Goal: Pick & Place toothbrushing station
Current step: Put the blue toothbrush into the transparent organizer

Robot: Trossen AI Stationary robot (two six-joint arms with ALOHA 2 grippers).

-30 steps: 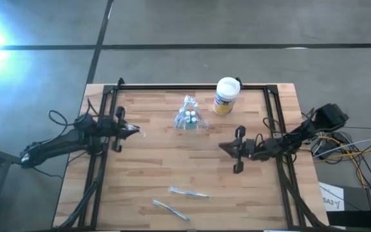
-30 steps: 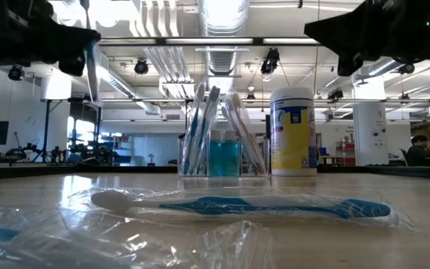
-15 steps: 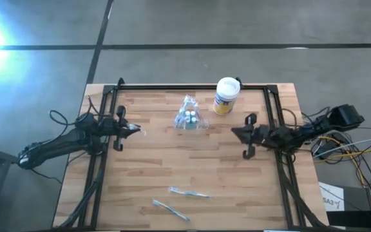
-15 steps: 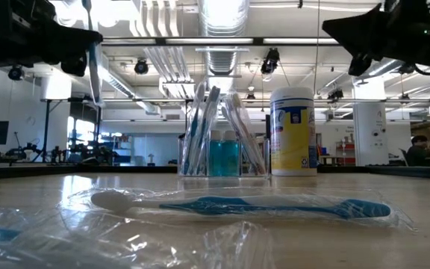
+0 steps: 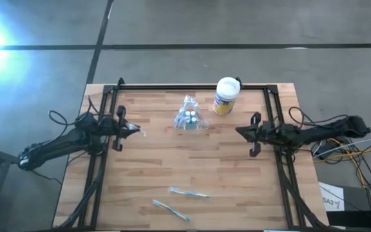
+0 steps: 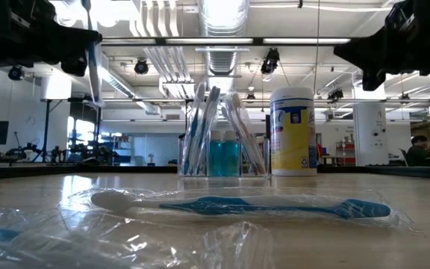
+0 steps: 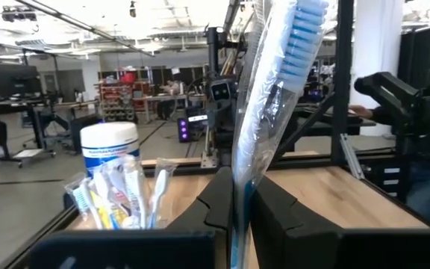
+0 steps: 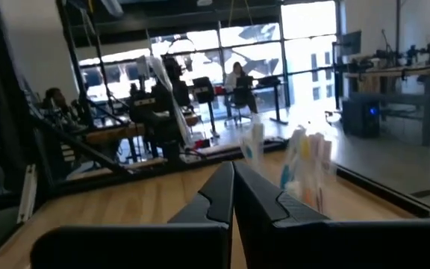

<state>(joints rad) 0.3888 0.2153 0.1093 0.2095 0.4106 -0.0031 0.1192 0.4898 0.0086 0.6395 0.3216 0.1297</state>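
Note:
The toothbrushing station (image 5: pixel 189 118), a small clear holder with several wrapped brushes and blue bottles, stands on its base on the wooden table at the far middle; it also shows in the low view (image 6: pixel 221 142). My left gripper (image 5: pixel 136 131) hovers at the table's left, level, shut on a toothbrush in a clear wrapper (image 7: pixel 275 97). My right gripper (image 5: pixel 240 132) hangs shut and bare at the table's right, pointing toward the station (image 8: pixel 304 168). My left gripper pinches the wrapped toothbrush by its handle (image 7: pixel 237 179) between the two fingers, through the wrapper. The fingers come level from the table's left and lie across the brush. It stands upright, bristle head (image 7: pixel 298 30) up, lifted clear of the table.
A round white-lidded canister with a yellow label (image 5: pixel 226 95) stands just right of the station. Two more wrapped toothbrushes (image 5: pixel 189 193) (image 5: pixel 171 209) lie flat near the table's front edge. A black frame (image 5: pixel 192 86) runs along the table's far and side edges.
My right gripper has drawn back toward the table's right edge, staying shut and clear of the table, and has rolled a little. The left gripper and its toothbrush have kept still.

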